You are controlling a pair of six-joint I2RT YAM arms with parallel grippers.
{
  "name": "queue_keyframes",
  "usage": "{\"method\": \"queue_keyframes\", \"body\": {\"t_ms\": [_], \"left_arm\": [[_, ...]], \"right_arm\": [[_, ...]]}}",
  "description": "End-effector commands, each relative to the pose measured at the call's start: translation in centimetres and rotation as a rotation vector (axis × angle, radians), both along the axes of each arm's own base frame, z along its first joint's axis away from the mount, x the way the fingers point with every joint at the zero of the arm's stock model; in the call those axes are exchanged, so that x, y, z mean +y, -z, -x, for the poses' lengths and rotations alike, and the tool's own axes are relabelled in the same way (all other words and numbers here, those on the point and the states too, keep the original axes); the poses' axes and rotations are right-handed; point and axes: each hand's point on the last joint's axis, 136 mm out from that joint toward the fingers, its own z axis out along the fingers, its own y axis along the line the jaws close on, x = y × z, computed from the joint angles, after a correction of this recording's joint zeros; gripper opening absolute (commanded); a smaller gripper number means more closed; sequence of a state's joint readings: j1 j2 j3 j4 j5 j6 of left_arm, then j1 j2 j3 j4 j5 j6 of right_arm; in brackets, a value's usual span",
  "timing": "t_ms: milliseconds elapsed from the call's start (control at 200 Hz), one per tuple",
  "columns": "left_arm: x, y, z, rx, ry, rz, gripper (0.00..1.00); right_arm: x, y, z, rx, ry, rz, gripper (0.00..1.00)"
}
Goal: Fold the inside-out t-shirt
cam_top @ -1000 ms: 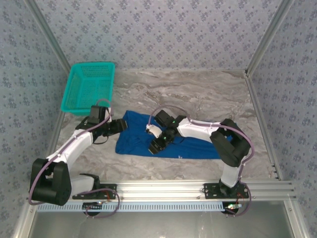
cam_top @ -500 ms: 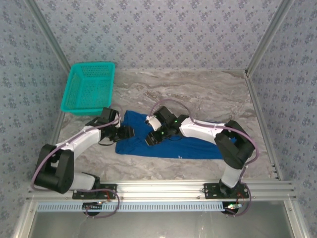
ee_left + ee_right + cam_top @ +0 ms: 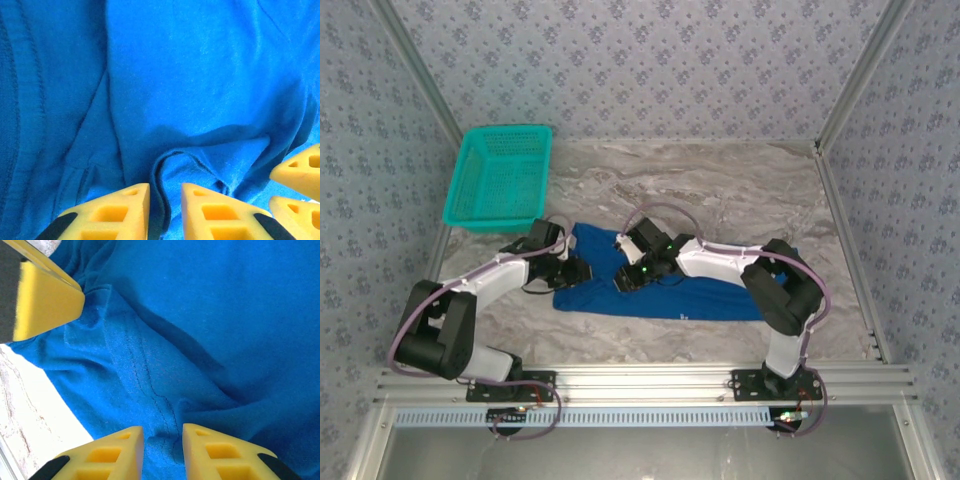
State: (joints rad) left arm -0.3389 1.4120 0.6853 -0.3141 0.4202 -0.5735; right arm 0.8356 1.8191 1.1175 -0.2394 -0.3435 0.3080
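Observation:
The inside-out t-shirt (image 3: 710,290) is royal blue and lies flat across the middle of the marble table, spread left to right. My left gripper (image 3: 578,272) is down on the shirt's left edge. In the left wrist view its yellow fingers (image 3: 125,202) stand close together with a raised fold of the blue cloth (image 3: 200,75) between them. My right gripper (image 3: 623,280) is just to its right on the same end of the shirt. There its fingers (image 3: 210,447) straddle a puckered seam of the cloth (image 3: 225,305). Each wrist view catches the other gripper's yellow fingertips nearby.
A teal mesh basket (image 3: 508,130) stands at the back left of the table, apart from the shirt. Bare marble (image 3: 720,190) lies behind the shirt and to its right. Metal frame rails run along the table's sides and its near edge.
My left gripper has moved right onto the shirt's left edge and is closing on a fold. The right gripper has shifted a little up and left, and its jaws have narrowed on the cloth.

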Motion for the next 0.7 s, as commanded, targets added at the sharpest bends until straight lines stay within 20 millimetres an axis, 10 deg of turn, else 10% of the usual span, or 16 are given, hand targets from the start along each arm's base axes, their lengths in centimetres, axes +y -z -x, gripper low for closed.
{"method": "queue_keyframes", "body": {"t_ms": [0, 135, 695], "left_arm": [[-0.1, 0.0, 0.7, 0.012, 0.028, -0.001, 0.16], [-0.1, -1.1, 1.4, -0.008, 0.053, 0.002, 0.00], [-0.4, -3.2, 7.6, -0.024, 0.280, -0.162, 0.00]], "right_arm": [[-0.3, 0.7, -0.3, 0.030, 0.036, 0.045, 0.27], [-1.8, 1.7, -0.2, 0.071, 0.076, 0.150, 0.22], [-6.4, 0.0, 0.8, 0.145, 0.131, 0.295, 0.14]]}}
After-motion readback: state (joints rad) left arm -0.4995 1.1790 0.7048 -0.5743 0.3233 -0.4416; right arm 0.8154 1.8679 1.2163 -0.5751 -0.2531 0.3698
